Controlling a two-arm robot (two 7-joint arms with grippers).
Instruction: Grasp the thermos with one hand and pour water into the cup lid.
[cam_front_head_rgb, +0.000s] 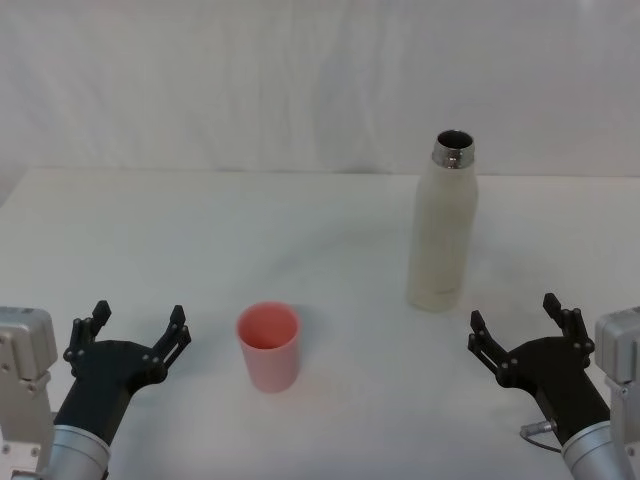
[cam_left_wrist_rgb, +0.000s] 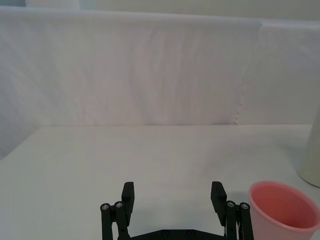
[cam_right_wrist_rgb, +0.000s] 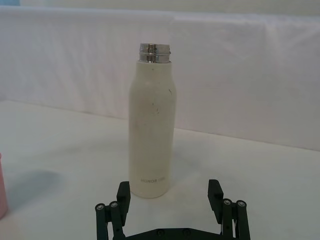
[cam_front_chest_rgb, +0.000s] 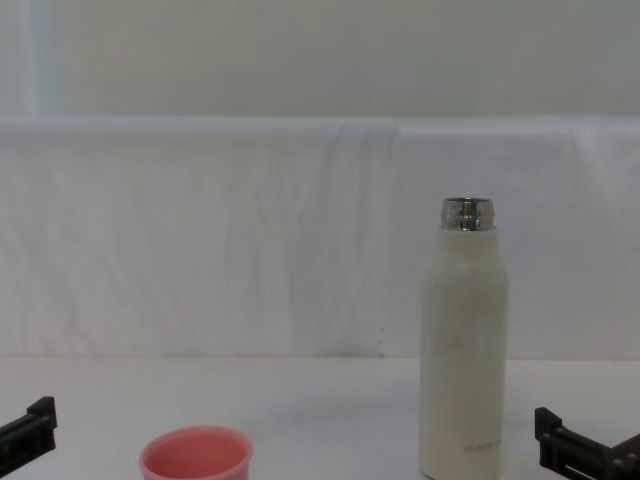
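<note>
The thermos (cam_front_head_rgb: 443, 235) is a tall cream-white bottle with an uncapped steel neck, standing upright right of the table's centre; it also rises in the chest view (cam_front_chest_rgb: 462, 350). The cup lid (cam_front_head_rgb: 268, 345) is a small salmon-pink cup standing upright, nearer to me and to the thermos's left. My right gripper (cam_front_head_rgb: 514, 312) is open with nothing in it, just in front and to the right of the thermos. In the right wrist view, this gripper (cam_right_wrist_rgb: 169, 186) faces the thermos (cam_right_wrist_rgb: 152, 125). My left gripper (cam_front_head_rgb: 139, 318) is open and holds nothing, left of the cup lid (cam_left_wrist_rgb: 282, 210).
A white table (cam_front_head_rgb: 200, 240) carries both things, with bare surface around them. A white cloth backdrop (cam_front_head_rgb: 300, 80) stands along the far edge.
</note>
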